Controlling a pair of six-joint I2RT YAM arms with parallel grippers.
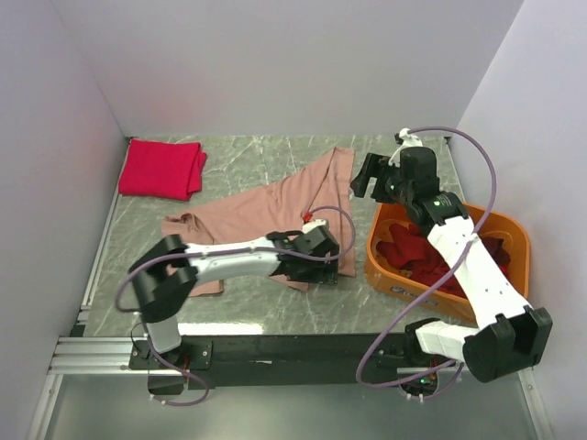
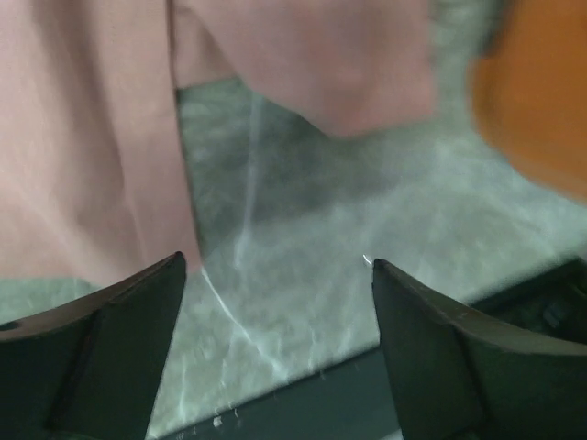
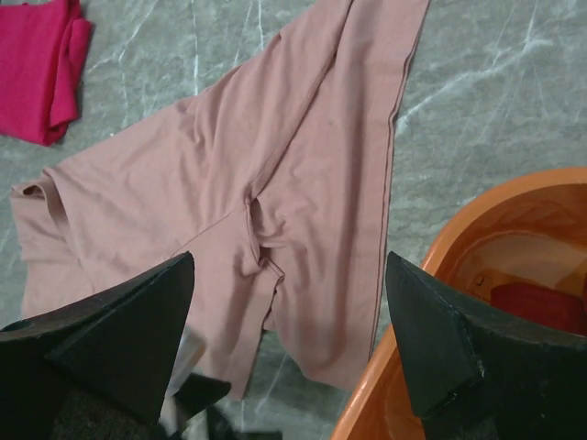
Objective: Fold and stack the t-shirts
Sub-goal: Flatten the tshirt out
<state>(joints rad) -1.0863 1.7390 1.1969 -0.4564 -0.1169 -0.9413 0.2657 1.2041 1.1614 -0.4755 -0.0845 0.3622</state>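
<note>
Dusty-pink shirt (image 1: 266, 206): one. Crimson shirt (image 1: 160, 170): one. Orange tub (image 1: 401, 286): one. Dark-red shirts (image 1: 413, 257): uncountable.

— You've got plain pale walls (image 1: 293, 64) at the back and on both sides.
— And in front of you?
— Your table (image 1: 257, 160): grey-green marble, white veins, with a bright patch of glare near the front edge. A metal rail (image 1: 92, 353) runs along its near edge.

Tub (image 1: 374, 247) rt (shirts (image 1: 413, 257) inside); spread shirt (image 1: 266, 206) ctr; folded shirt (image 1: 160, 169) far-left.
</note>
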